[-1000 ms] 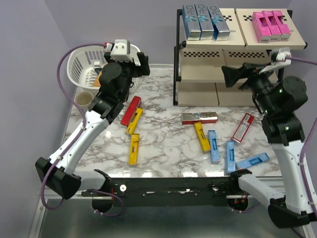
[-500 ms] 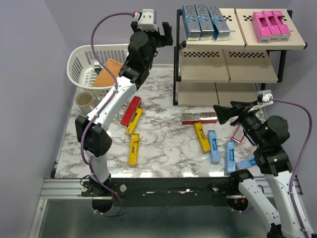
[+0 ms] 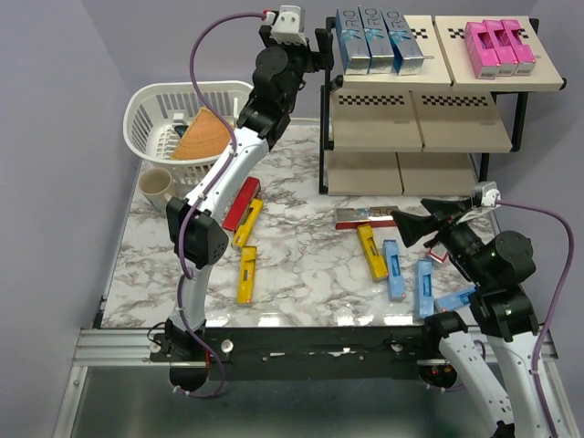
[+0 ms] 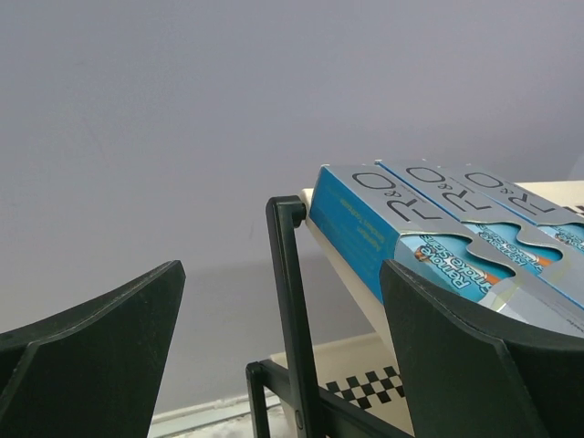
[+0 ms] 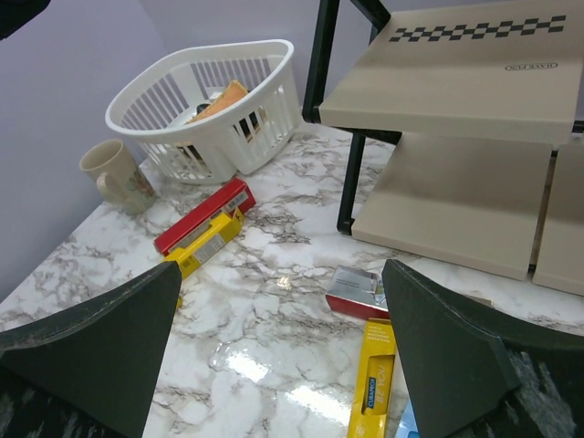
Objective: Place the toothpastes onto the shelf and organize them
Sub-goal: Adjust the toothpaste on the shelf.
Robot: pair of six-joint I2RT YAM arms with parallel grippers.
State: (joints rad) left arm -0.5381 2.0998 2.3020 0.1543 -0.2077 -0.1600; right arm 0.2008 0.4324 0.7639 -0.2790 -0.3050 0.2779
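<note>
The shelf (image 3: 376, 133) stands at the back right. Its top tier holds three silver-blue toothpastes (image 3: 370, 38) and three pink ones (image 3: 497, 47). Several toothpastes lie loose on the table: red (image 3: 241, 203), yellow (image 3: 246, 274), red-and-silver (image 3: 368, 217), yellow (image 3: 371, 252), light blue (image 3: 393, 269). My left gripper (image 3: 319, 50) is raised at the shelf's top left corner, open and empty, with the shelf's black post (image 4: 290, 301) between its fingers and the silver-blue cartons (image 4: 383, 214) just beyond. My right gripper (image 3: 401, 224) hovers well above the table, open, short of the red-and-silver carton (image 5: 358, 290).
A white basket (image 3: 146, 123) holding an orange item (image 3: 203, 137) stands at the back left, with a beige mug (image 3: 155, 184) in front of it. Two more light blue cartons (image 3: 425, 287) lie near the front right edge. A red carton (image 3: 441, 251) is partly hidden by my right arm.
My left arm swung up from beside the basket to the shelf's top left corner. My right arm dropped from the shelf's middle tier but is still well above the table. Both stayed open.
</note>
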